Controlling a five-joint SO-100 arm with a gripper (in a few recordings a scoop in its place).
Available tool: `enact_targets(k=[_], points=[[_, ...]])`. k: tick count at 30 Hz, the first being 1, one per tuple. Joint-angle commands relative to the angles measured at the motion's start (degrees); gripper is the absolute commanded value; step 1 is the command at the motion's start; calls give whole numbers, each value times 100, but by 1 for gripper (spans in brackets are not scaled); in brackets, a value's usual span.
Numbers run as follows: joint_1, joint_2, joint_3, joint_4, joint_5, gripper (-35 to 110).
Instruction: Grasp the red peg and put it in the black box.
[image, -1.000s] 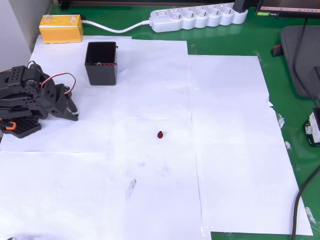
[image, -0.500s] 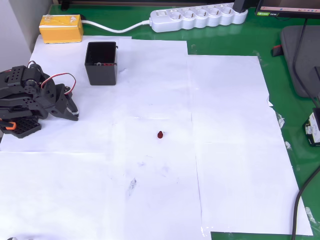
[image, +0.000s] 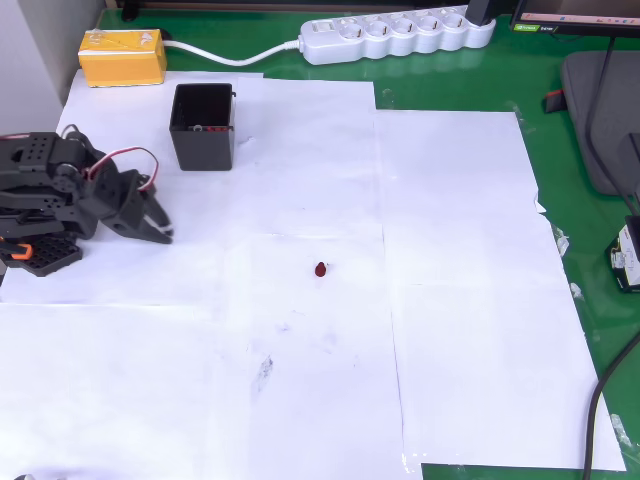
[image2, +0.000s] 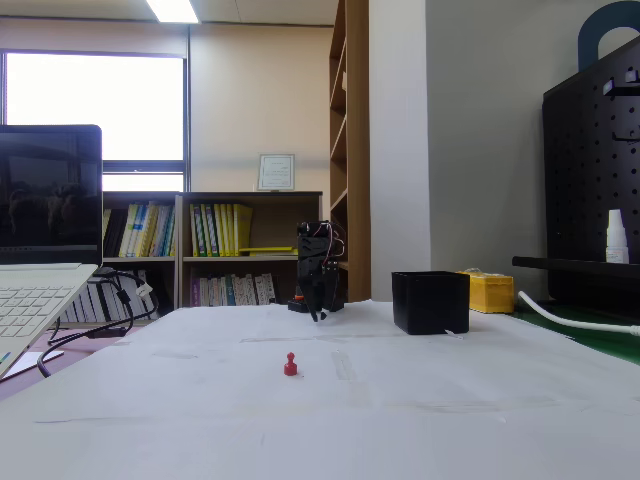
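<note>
Red peg (image: 320, 269): lies alone on the white paper sheets (image: 450, 300) near the middle of the worktop (image: 450, 90), touching nothing; in the fixed view (image2: 290, 364) it stands upright, round head on top, long axis vertical.
Peg from above: teardrop outline, narrow end toward 12 o'clock.
Black box (image: 203, 126): at about 10 o'clock from the peg, well apart from it, open side up; some small thing lies inside, too small to tell. In the fixed view (image2: 430, 302) it stands to the right of the peg.
Fingers (image: 158, 224): tips point toward 4 o'clock, over the paper at about 7 o'clock from the box; slightly parted and holding nothing, though the gap is small and hard to judge.
Arm (image: 60, 195): black, folded low at the left edge; in the fixed view (image2: 318, 265) it stands behind the peg.
Writing: none legible.
Yellow block (image: 122, 56): at 11 o'clock from the box.
Power strip (image: 395, 34): white, along the far edge.
Change since earlier: the fingers have swung out slightly toward the peg; peg and box unmoved.
</note>
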Motion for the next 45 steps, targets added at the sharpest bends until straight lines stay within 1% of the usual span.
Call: enact_targets(k=[1, 3, 6, 9, 12, 17, 22, 27, 32, 45], points=[[202, 1494, -413, -2259, -149, 0], [281, 2259, -404, -3384, -246, 0], [325, 2892, -396, -4289, -352, 0], [387, 3867, -396, -5651, -352, 0], [387, 4447, -396, -6363, -264, 0], [439, 5950, -316, -7998, -264, 0], [466, 6917, -149, -8947, -343, 0], [431, 7646, 439, -9369, -229, 0], [457, 8552, 1160, -9932, -334, 0], [668, 10002, 3401, -9967, -360, 0]])
